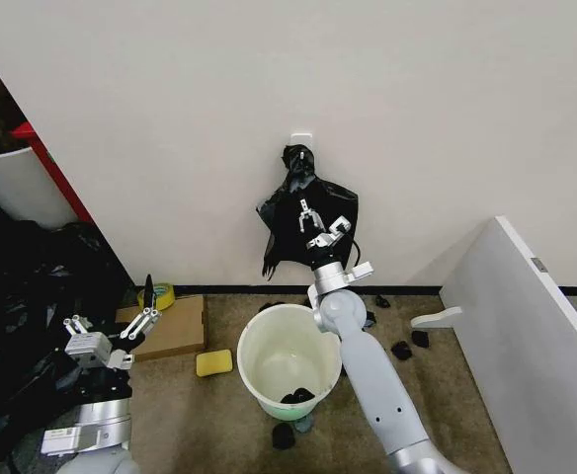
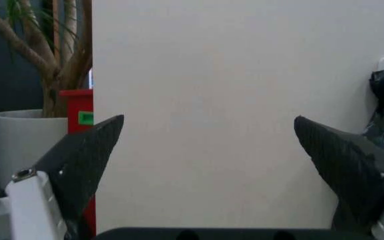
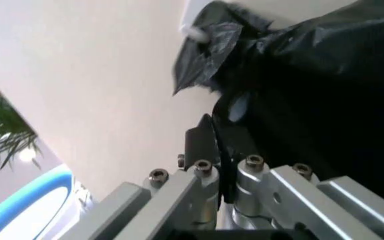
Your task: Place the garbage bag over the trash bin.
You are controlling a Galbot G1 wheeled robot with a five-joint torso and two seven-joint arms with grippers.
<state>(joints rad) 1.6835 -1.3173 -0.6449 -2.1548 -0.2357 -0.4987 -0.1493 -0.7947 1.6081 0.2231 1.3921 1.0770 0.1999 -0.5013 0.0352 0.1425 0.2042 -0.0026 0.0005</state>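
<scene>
Head view: the thin, glossy black plastic garbage bag (image 1: 303, 212) hangs on the pale wall from a small white hook (image 1: 301, 137), at about 12 o'clock from the round white plastic trash bin (image 1: 287, 357). The bin stands upright on the brown carpet (image 1: 224, 425) with a few dark scraps inside it.

Right arm rises from the lower right, forearm crossing the bin's 3 o'clock rim, wrist tipped up toward the wall. Right gripper (image 1: 313, 221) is pressed into the lower half of the hanging bag — in the right wrist view its fingers (image 3: 202, 145) sit close together with black film (image 3: 325, 90) pinched between them, so it holds the bag narrowly.

Left arm is parked low at 9 o'clock from the bin, forearm upright, left gripper (image 1: 148, 301) pointing up; the left wrist view shows its dark fingertips (image 2: 88, 145) spread wide apart, nothing between them — only bare wall behind.

A flat cardboard piece (image 1: 175, 326) and a yellow sponge (image 1: 213, 362) lie on the carpet between left arm and bin.
</scene>
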